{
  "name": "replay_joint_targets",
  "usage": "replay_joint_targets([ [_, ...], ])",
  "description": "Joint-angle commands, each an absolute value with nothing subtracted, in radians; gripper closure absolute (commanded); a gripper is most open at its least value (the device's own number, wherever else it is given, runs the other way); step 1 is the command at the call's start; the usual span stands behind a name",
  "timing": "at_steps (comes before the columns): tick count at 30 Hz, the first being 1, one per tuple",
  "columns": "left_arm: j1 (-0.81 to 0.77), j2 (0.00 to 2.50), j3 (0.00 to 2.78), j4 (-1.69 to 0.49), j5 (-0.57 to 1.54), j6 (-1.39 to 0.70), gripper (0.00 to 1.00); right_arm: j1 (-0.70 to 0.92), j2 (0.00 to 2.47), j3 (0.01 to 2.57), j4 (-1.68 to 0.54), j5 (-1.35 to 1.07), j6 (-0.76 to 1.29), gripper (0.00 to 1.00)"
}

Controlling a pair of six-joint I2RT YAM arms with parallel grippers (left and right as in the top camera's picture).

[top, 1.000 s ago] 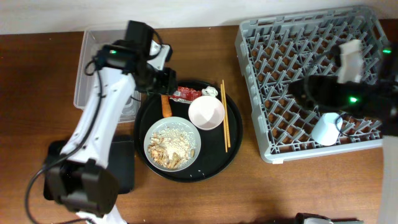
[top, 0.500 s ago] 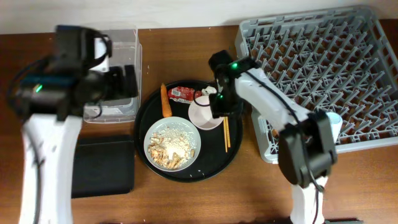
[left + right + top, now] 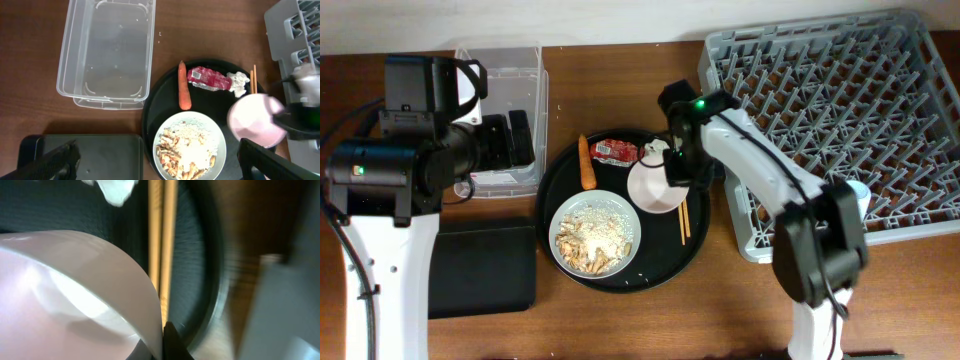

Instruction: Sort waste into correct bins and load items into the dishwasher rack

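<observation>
The white-pink bowl [image 3: 654,186] sits tilted on the round black tray [image 3: 565,180], and my right gripper [image 3: 676,166] is shut on its right rim [image 3: 150,287]. The wooden chopsticks [image 3: 162,240] lie just beside that rim. An orange carrot [image 3: 184,92], a red wrapper [image 3: 207,79] and a white tissue [image 3: 239,82] lie at the tray's far side. The grey plate [image 3: 218,131] holds rice-like scraps [image 3: 187,150]. My left gripper [image 3: 157,165] hangs wide open and empty, high above the clear tub [image 3: 505,70] and the black rectangular tray [image 3: 480,265].
The grey dishwasher rack [image 3: 840,110] fills the right side, and a light-blue cup [image 3: 860,190] stands near its front right edge. The clear tub [image 3: 107,50] looks empty. Bare wooden table lies in front of the round tray.
My right arm left the rack, came to the bowl and shut on its rim. My left arm pulled back left from the round tray to over the tub, and its jaws opened wide.
</observation>
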State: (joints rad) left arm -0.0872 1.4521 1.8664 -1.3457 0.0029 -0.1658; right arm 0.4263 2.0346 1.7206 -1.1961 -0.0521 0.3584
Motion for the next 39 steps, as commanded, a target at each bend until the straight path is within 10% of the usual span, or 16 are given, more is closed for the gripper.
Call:
replay_joint_targets([
  [1,-0.082,1.455,1.874,-1.345,-0.008,-0.171,0.01,0.43,1.848,1.746,-1.216,0.25,0.353,0.96],
  [6,-0.082,1.454,1.874,-1.345,-0.008,-0.171,0.0,0.374,1.736,1.746,-1.078,1.135,0.4,0.96],
  [16,-0.082,1.454,1.874,-1.348,-0.008,-0.171,0.01,-0.004,1.953,1.744,-0.81,1.021,0.235,0.96],
  [30,-0.082,1.454,1.874,-1.348,-0.008,-0.171,0.01,0.215,2.146,1.745,-0.831,1.09,0.08,0.96],
  [32,-0.082,1.454,1.874,-1.348,-0.008,-0.171,0.01,0.252,2.145,1.745,-0.86,1.119,0.074,0.76],
  [33,-0.082,1.454,1.874,-1.348,-0.008,-0.171,0.01,0.277,2.139,1.745,-0.888,1.123,0.074,0.38],
  [39,-0.082,1.454,1.874,-1.348,-0.008,-0.171,0.01,0.356,1.961,1.773,-0.997,0.849,0.075,0.11],
])
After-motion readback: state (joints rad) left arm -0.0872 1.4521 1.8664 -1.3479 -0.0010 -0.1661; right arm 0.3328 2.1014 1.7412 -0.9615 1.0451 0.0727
